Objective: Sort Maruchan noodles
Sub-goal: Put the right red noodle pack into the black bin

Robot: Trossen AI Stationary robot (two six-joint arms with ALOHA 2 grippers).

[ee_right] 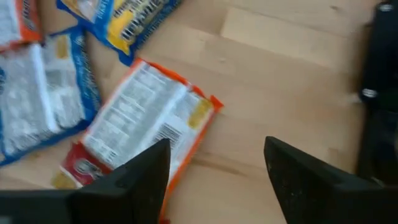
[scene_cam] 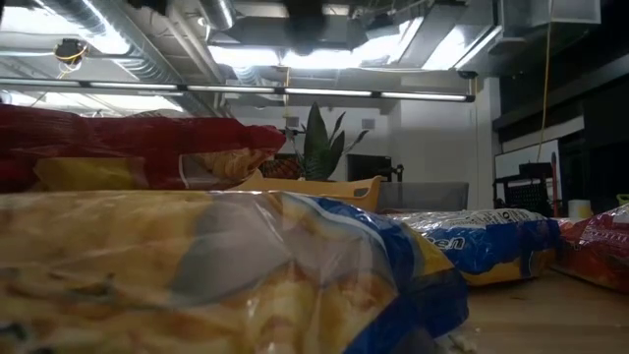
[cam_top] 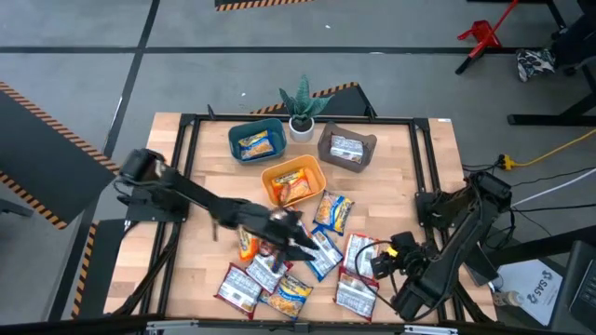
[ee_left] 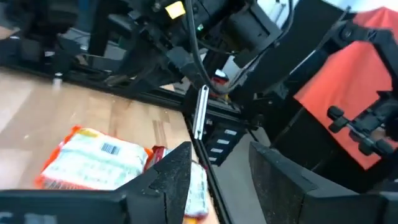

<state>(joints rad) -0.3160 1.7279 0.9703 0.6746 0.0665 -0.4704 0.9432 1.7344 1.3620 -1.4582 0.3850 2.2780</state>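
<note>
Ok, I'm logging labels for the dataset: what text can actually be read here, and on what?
"SAS", roughly: on the white box off the table's edge; the rest of its print is blurred.
Orange-edged packet: a barcode and small print, too blurred to read.
Blue-and-yellow packet: white lettering, not legible.
No brand name can be read on any packet.

We see a small potted green plant in a white pot point(cam_top: 301, 110) at the light wooden table's point(cam_top: 391, 200) far edge. Near it sit a teal plastic bin point(cam_top: 235, 133), an orange plastic bin point(cam_top: 312, 171) and a grey plastic bin point(cam_top: 326, 140).
</note>
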